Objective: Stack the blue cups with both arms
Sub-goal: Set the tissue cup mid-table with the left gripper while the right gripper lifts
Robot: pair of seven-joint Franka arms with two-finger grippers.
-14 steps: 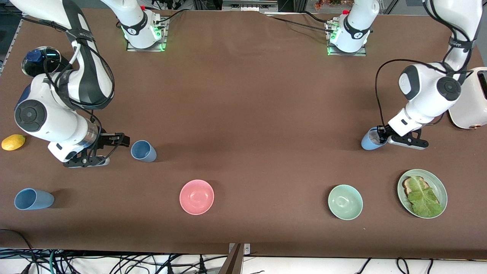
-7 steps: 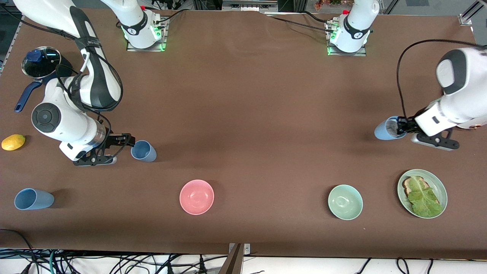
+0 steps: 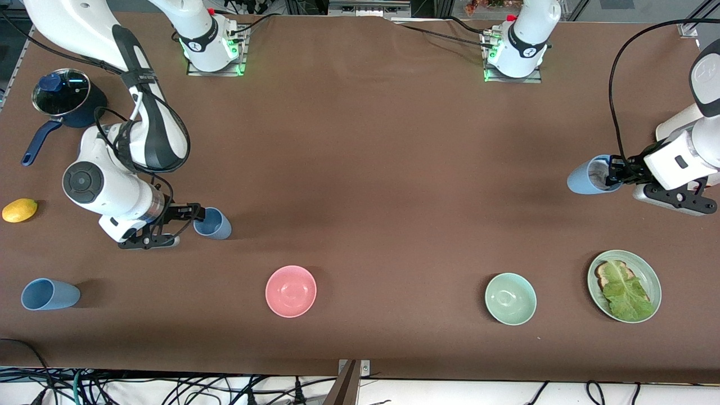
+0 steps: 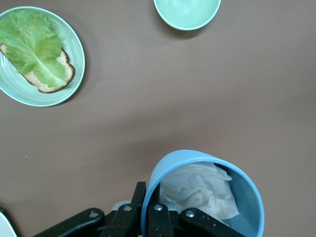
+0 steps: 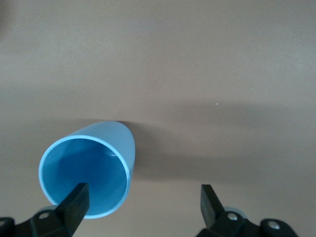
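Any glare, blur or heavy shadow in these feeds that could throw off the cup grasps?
Front view: even light, soft shadows beside each blue cup, green glow at the arm bases. Left wrist view: sharp; held cup with crumpled white paper inside. Right wrist view: slightly soft, the cup's shadow streaks over the table, no glare.

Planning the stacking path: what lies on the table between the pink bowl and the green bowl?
Nothing: in the front view the stretch of brown table between the pink bowl and the green bowl is bare.
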